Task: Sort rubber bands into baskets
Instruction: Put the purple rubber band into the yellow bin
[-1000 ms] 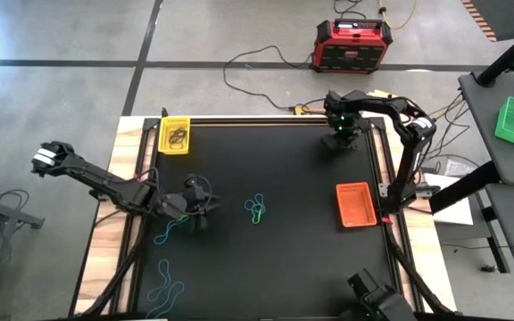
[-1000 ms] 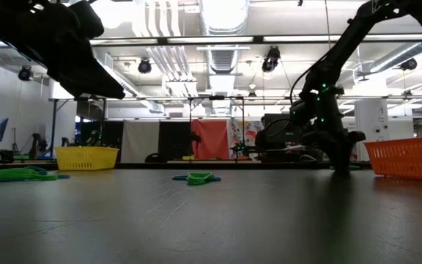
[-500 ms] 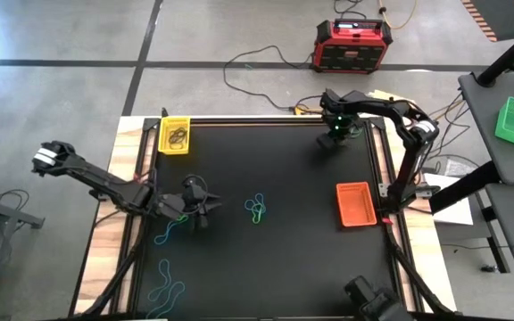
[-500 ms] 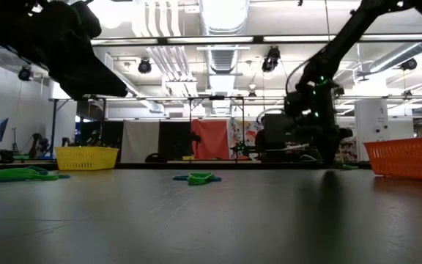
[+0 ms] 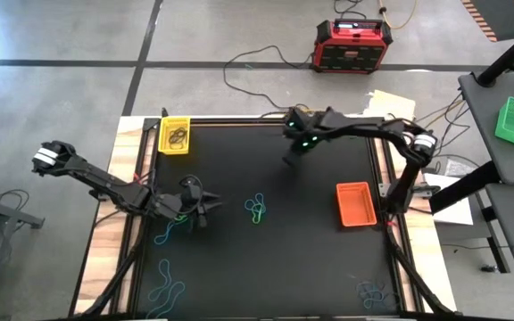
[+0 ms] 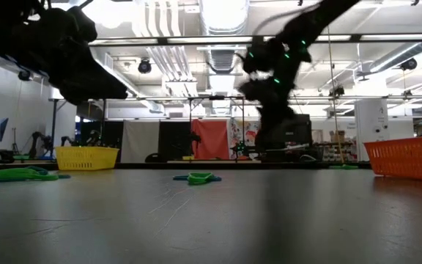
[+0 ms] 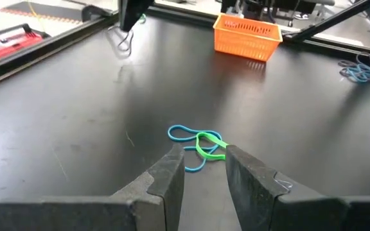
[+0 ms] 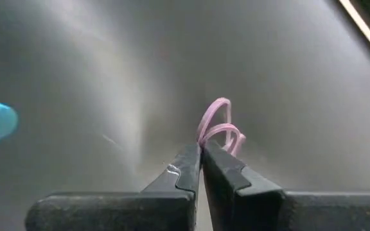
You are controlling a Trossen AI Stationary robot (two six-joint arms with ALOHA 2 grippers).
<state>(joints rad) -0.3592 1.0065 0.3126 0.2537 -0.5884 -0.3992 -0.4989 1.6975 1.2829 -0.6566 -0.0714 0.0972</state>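
- Pink rubber band [image 8: 218, 125]: your right gripper [image 8: 201, 153] has it pinched, lifted above the table [image 5: 310, 267]
- Your left gripper [image 7: 204, 168] hovers parted, empty, near the blue-green bands [image 7: 201, 144]

bright ceiling lights glare — right wrist view blurred.
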